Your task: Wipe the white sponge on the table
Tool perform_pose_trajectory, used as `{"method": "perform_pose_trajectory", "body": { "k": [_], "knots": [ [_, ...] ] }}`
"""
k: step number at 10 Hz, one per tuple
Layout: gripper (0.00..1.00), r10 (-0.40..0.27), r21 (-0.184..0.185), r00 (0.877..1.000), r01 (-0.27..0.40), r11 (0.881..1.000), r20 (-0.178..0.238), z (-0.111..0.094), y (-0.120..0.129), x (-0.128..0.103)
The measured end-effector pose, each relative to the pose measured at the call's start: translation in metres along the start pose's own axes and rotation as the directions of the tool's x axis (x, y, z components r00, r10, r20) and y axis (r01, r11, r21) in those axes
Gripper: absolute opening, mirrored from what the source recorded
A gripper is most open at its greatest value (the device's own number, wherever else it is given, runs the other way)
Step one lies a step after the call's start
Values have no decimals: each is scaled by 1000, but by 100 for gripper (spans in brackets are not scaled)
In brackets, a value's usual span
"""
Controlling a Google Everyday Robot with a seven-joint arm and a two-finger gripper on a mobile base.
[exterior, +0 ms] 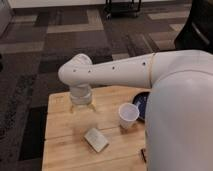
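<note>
One white sponge point(96, 139) flat on the worktop point(62, 150), in the lower middle of the frame, turned at a slant to the plank lines, with nothing touching it. Up and left of it, well apart, the gripper point(82, 107) pointing down at the worktop's upper left part, fingers spread, nothing between them; well above the wood, not touching it. Above that, the white arm point(115, 74) stretching in from the right side of the frame. Right of the sponge, near but apart, a white plastic cup point(128, 116) standing upright. Behind the cup, by the worktop's right edge, a dark blue dish point(140, 102), partly hidden by the robot's body. Around the worktop, patterned grey carpet point(30, 60); at top centre, the foot of a black cart point(122, 7).
</note>
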Motion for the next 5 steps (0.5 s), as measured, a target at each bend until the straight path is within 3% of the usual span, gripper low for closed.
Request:
{"method": "perform_pose_trajectory", "body": {
  "k": [4, 5],
  "knots": [
    [64, 0, 0, 1000, 0, 1000, 0, 0, 0, 0],
    [55, 0, 0, 1000, 0, 1000, 0, 0, 0, 0]
  ]
}}
